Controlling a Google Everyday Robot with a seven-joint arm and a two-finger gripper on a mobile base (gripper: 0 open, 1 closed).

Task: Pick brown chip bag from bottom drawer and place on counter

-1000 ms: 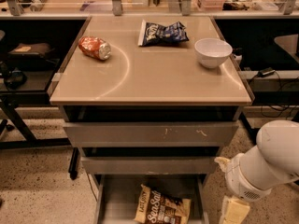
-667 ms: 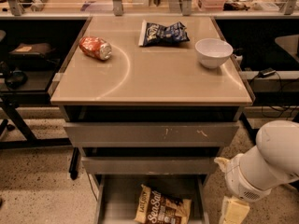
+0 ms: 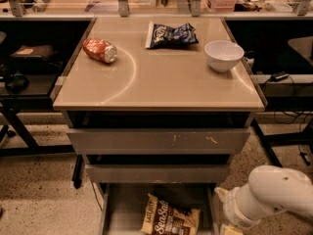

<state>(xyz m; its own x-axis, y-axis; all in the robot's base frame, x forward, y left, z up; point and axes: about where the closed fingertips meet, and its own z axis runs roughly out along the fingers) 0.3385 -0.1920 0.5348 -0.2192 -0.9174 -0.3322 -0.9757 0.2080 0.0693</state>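
The brown chip bag [image 3: 170,222] lies flat in the open bottom drawer [image 3: 117,214], its white "Sea Salt" lettering facing up, at the frame's lower edge. The beige counter [image 3: 161,77] with its curved arc mark is above, over two closed wider grey drawers. My white arm [image 3: 274,192] reaches in from the lower right. My gripper [image 3: 231,229] is at the bottom edge, just right of the drawer and the bag, partly cut off by the frame. It is not touching the bag.
On the counter are a crushed red can [image 3: 100,50] at the left, a dark blue chip bag [image 3: 171,35] at the back and a white bowl [image 3: 223,55] at the right. Black shelving with cables flanks the unit on both sides.
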